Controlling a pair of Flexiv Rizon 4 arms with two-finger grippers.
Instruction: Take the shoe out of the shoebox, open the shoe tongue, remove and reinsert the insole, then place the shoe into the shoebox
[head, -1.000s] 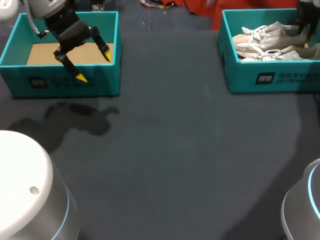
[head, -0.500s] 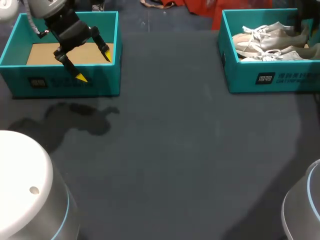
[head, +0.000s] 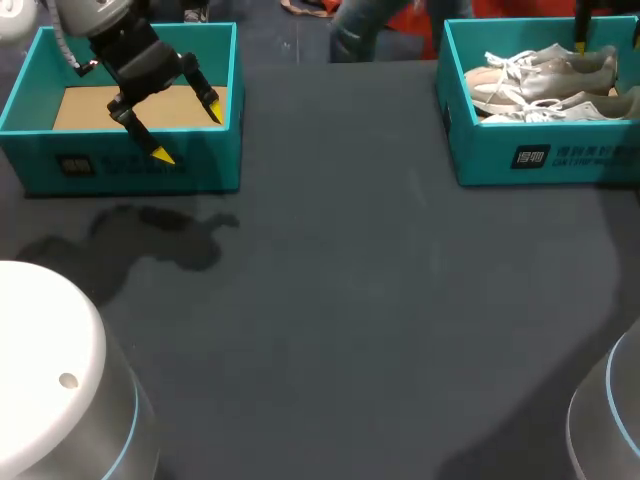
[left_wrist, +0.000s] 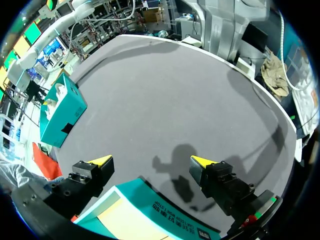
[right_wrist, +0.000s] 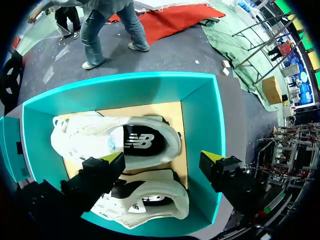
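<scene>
At the far right corner of the table: teal right shoebox, with two white laced shoes side by side on its cardboard floor. Far shoe against the back wall, near shoe just beside it toward the front wall, seemingly touching. Openings turned up, dark insoles showing in the right wrist view.

Above that box: right gripper, fingers spread wide and gripping nothing, one yellow tip over the shoes, the other over a box wall.

At the far left corner: matching teal left shoebox, with only bare cardboard floor showing inside. Over its front wall: left gripper, fingers likewise wide apart and holding nothing, clear of the wall. Both boxes well apart, dark table surface between them.
</scene>
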